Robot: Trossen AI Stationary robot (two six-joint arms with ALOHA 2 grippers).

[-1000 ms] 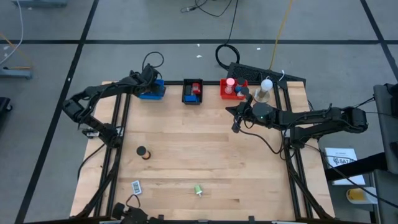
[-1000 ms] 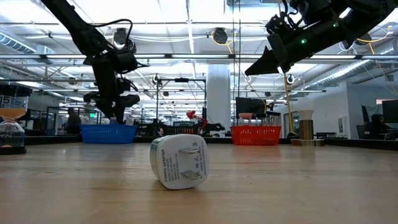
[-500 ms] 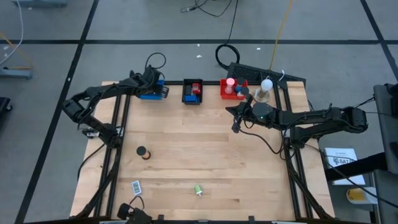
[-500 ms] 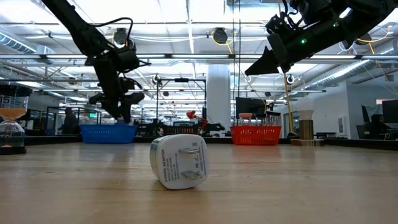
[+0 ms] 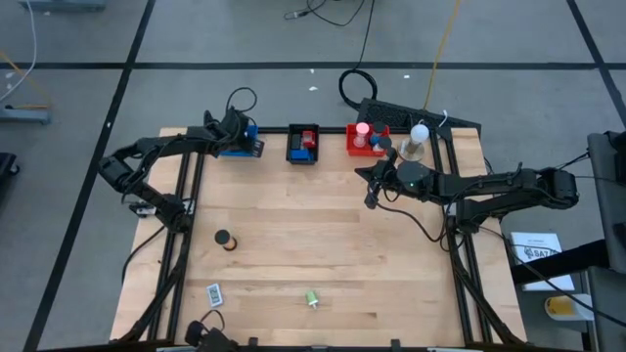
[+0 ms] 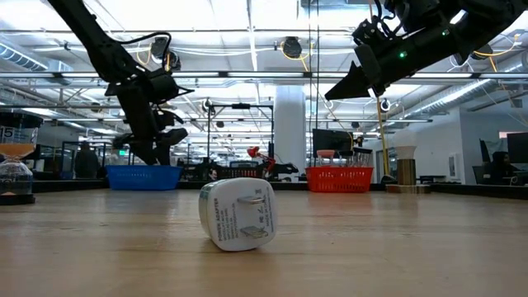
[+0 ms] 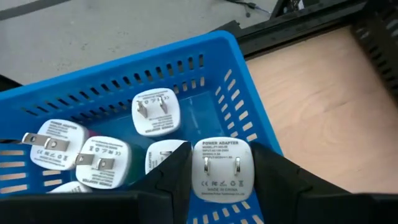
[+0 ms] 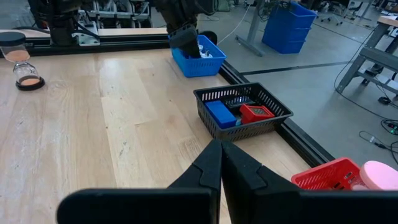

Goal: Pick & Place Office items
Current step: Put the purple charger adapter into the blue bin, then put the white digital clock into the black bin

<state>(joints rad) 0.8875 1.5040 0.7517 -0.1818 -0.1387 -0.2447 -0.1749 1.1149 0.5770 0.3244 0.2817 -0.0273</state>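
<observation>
Pretty clearly a robotics lab in a big open industrial-type space. The wooden desk (image 5: 323,244) sits on a grey floor marked with dark lines, cables (image 5: 357,83) trailing off past its far edge. Looking level across it you get exposed ceiling trusses (image 6: 247,76), bright strip lighting, a white column (image 6: 289,128), metal frames and more workstations with monitors (image 6: 516,155) behind. Another desk leg and a blue bin (image 8: 289,25) on bare concrete show too.
</observation>
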